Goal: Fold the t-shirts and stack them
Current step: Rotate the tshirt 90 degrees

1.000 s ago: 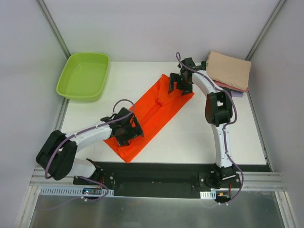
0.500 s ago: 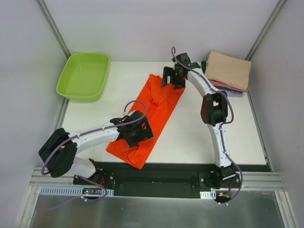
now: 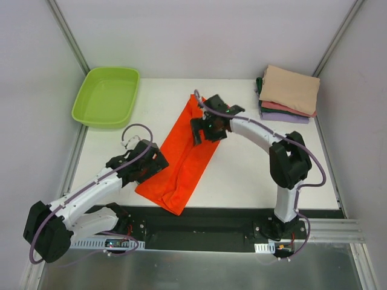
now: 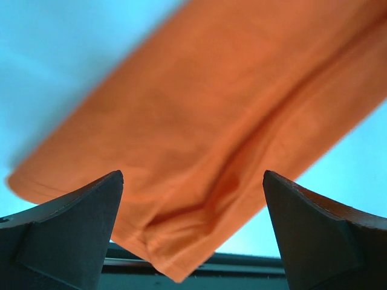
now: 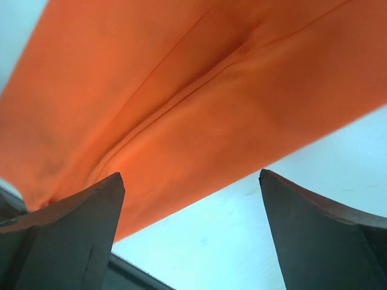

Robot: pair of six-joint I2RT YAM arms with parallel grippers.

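Observation:
The bright orange t-shirt (image 3: 181, 158) lies on the white table as a long narrow folded strip, running from the middle back to the front edge. It fills the left wrist view (image 4: 205, 109) and the right wrist view (image 5: 181, 103). My left gripper (image 3: 152, 162) is open and empty, just left of the strip's near half. My right gripper (image 3: 204, 130) is open and empty, above the strip's far half. A stack of folded t-shirts (image 3: 290, 92), tan on top with salmon-pink, purple and dark green edges showing below, sits at the back right corner.
A lime-green plastic tub (image 3: 107, 96) stands at the back left, on the table. The black front rail (image 3: 205, 220) runs along the table's near edge, just beyond the shirt's near end.
The shirt swung from a wide diagonal to a narrower, steeper strip. My left gripper stayed open and drew back to the left. My right gripper moved toward the front and left along the shirt.

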